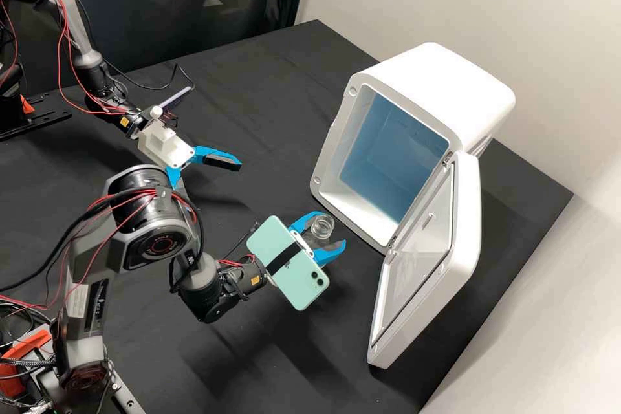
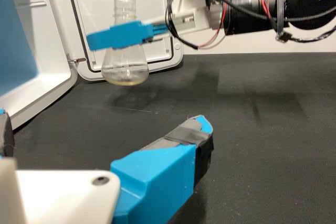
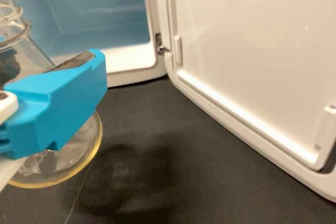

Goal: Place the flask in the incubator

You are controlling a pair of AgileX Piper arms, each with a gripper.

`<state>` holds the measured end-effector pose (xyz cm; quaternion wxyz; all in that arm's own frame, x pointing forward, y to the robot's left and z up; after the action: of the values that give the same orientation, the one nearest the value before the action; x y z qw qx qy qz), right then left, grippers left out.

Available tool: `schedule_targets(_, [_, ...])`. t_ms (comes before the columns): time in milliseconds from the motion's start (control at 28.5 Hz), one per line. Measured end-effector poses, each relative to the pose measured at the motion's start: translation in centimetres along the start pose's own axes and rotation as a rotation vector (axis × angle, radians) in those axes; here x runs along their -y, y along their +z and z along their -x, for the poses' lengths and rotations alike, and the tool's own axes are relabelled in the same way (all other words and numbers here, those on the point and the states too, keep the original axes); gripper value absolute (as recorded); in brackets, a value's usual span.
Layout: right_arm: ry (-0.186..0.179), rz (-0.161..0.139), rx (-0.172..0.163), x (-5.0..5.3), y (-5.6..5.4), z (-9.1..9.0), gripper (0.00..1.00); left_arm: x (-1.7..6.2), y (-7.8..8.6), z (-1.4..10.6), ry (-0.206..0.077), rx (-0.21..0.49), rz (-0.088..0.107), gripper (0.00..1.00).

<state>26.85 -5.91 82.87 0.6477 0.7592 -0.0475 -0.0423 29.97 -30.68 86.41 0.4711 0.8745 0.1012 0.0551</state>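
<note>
1. Progress: the flask (image 1: 321,226) is gripped & held clear of the bench (image 1: 259,97) by the right gripper (image 1: 318,240) — pick-up is judged done.
2. Position: the flask is hung just in front of the incubator (image 1: 440,84) opening, near its lower lip & beside the swung-open door (image 1: 446,226). It is not yet inside.
3. Right gripper: the blue fingers (image 2: 121,34) are pinched on the flask just below the neck, one on each side.
4. Left gripper (image 1: 197,165): its fingers are spread wide & nothing is held. It is parked well back from the incubator, aimed toward the flask.
5. Orientation: the flask is kept upright — mouth up, wide base down. Its long axis is approx. vertical, and no clear tilt is noticed in the left wrist view.
6. Left to do (est.): the flask is to be carried thru the opening, set base-down on the blue inner floor & released, then the arm drawn out.
7. The door is seen wide open, so no block to entry is expected.
</note>
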Motion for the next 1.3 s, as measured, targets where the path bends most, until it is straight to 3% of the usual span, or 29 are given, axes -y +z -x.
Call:
schedule_targets(316, [0.039, -0.001, -0.066, -1.2, -1.6, -0.4, 0.00, 0.00, 0.0, 0.0, 0.000, 0.000, 0.000, 1.00])
schedule_targets(597, [0.032, -0.020, -0.040, -1.4, -2.7, -2.3, 0.00, 0.00, 0.0, 0.0, 0.000, 0.000, 0.000, 1.00])
schedule_targets(738, [0.048, -0.028, -0.032, -2.0, -3.6, -3.9, 0.00, 0.00, 0.0, 0.0, 0.000, 0.000, 0.000, 1.00])
schedule_targets(948, [0.086, -0.060, -0.023, -3.0, -5.0, -6.4, 0.00, 0.00, 0.0, 0.0, 0.000, 0.000, 0.000, 1.00])
schedule_targets(1124, [0.096, -0.089, -0.017, -3.4, -6.5, -8.1, 0.00, 0.05, 0.3, -0.1, -0.002, 0.010, -0.002, 1.00])
schedule_targets(1194, [0.104, -0.091, -0.031, -3.6, -7.0, -8.7, 0.00, 0.06, 0.4, -0.1, -0.002, 0.012, -0.002, 1.00])
schedule_targets(1299, [0.096, -0.077, -0.024, -3.5, -7.6, -9.7, 0.00, 0.06, 0.4, -0.1, -0.002, 0.012, -0.002, 1.00])
